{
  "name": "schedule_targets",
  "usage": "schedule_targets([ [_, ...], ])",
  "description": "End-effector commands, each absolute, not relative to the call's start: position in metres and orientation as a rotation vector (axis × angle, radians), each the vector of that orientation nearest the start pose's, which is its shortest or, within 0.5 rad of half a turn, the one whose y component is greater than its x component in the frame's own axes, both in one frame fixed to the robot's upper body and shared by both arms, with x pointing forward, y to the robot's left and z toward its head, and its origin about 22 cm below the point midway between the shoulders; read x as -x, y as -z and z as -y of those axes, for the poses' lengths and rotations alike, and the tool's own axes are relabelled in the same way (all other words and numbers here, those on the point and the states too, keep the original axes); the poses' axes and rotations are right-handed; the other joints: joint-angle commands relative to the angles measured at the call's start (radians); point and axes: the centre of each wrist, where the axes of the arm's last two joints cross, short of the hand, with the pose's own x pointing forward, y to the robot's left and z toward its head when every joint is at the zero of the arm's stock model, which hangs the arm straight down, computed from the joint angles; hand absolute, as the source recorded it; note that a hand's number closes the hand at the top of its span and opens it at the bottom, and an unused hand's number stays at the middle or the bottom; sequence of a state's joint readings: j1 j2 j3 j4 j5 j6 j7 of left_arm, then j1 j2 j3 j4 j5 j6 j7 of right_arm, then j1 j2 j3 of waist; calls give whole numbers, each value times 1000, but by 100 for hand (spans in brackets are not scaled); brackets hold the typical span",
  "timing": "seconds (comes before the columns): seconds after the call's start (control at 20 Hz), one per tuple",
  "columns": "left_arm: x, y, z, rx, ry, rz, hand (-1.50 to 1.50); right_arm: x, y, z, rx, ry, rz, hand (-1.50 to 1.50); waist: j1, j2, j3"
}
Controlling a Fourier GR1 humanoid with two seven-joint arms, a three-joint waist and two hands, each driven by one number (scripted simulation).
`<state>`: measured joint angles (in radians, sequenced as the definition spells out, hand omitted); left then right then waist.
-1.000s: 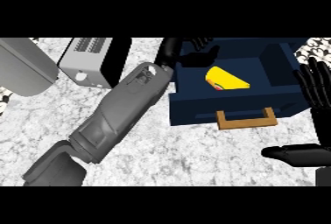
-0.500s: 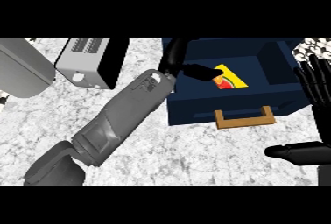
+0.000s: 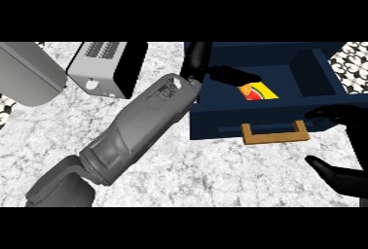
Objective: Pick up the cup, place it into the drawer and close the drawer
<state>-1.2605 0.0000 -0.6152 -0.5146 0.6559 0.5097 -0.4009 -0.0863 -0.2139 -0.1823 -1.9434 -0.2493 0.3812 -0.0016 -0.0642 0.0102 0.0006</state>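
The navy drawer (image 3: pixel 215 121) stands pulled open, with a wooden handle (image 3: pixel 275 134) on its front. The yellow and red cup (image 3: pixel 257 92) lies inside the drawer, in the wide left compartment. My left forearm crosses the counter from the lower left. My left hand (image 3: pixel 203 61) is over the drawer's left rear corner, and one straight finger (image 3: pixel 236 75) reaches to the cup's upper left edge and hides part of it. My right hand (image 3: pixel 339 115) is at the right edge, open, by the drawer's front right corner, its thumb lower down.
A white toaster (image 3: pixel 106 68) with a black side stands at the back, left of the drawer. A grey rounded appliance (image 3: pixel 25 73) sits at the far left. A black-and-white patterned surface (image 3: pixel 355 52) shows at the top right. The counter (image 3: pixel 215 170) is marbled grey.
My left hand's finger has stretched down onto the cup's edge. My right hand has come down from beside the drawer's right wall to its front right corner. The cup stays in the drawer.
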Motion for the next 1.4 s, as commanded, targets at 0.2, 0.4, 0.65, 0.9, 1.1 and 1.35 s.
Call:
schedule_targets([
  [0.2, -423, -156, -13, 134, 206, 1940, -150, -215, -142, 289, -87, -629, 1973, 150, 50, -11, -1],
  [0.4, -414, -157, -25, 156, 176, 1941, -150, -213, -145, 302, 70, -719, 1905, 150, 78, -19, -1],
  [0.65, -421, -170, -69, 119, 121, 1950, -150, -223, -138, 277, 155, -749, 1864, 150, 78, -15, -1],
  [0.9, -406, -147, -123, 113, 70, 1943, -150, -236, -119, 268, 248, -762, 1846, 150, 88, -15, -1],
  [1.1, -401, -144, -151, 139, 42, 1940, -150, -256, -112, 233, 327, -880, 1839, 150, 88, -11, -1],
  [1.35, -380, -136, -183, 155, 32, 1913, -150, -263, -65, 233, 465, -1124, 1694, 150, 117, -14, 0],
])
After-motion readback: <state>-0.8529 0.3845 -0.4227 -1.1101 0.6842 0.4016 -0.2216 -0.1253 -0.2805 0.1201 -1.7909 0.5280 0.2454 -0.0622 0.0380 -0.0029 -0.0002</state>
